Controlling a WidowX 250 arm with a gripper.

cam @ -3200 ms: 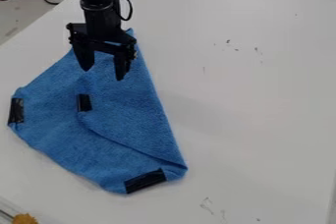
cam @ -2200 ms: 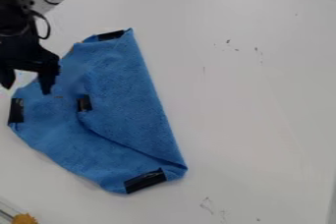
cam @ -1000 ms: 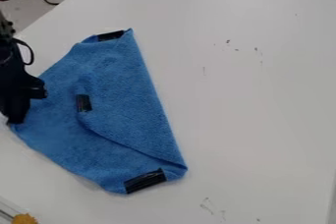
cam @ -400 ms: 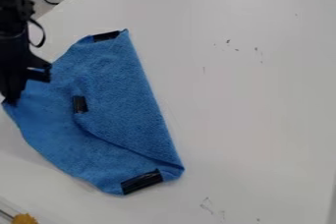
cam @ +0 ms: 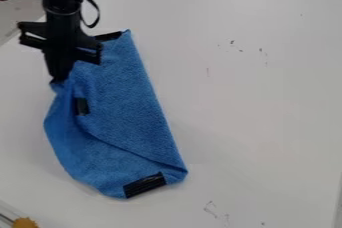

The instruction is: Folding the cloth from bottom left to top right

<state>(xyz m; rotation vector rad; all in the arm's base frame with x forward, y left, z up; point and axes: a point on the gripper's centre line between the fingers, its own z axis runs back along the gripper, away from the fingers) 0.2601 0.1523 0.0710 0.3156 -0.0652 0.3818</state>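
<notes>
Clearly, the left corner of the blue, fuzzy cloth point(cam: 133, 117) is pinched by the black gripper point(cam: 59, 79), its fingers closed on the bunched fabric. The rest of the cloth is spread on the smooth white table point(cam: 254, 102), crossed by a slanting fold and marked with black tape strips point(cam: 144, 185), straight along the right side.
</notes>
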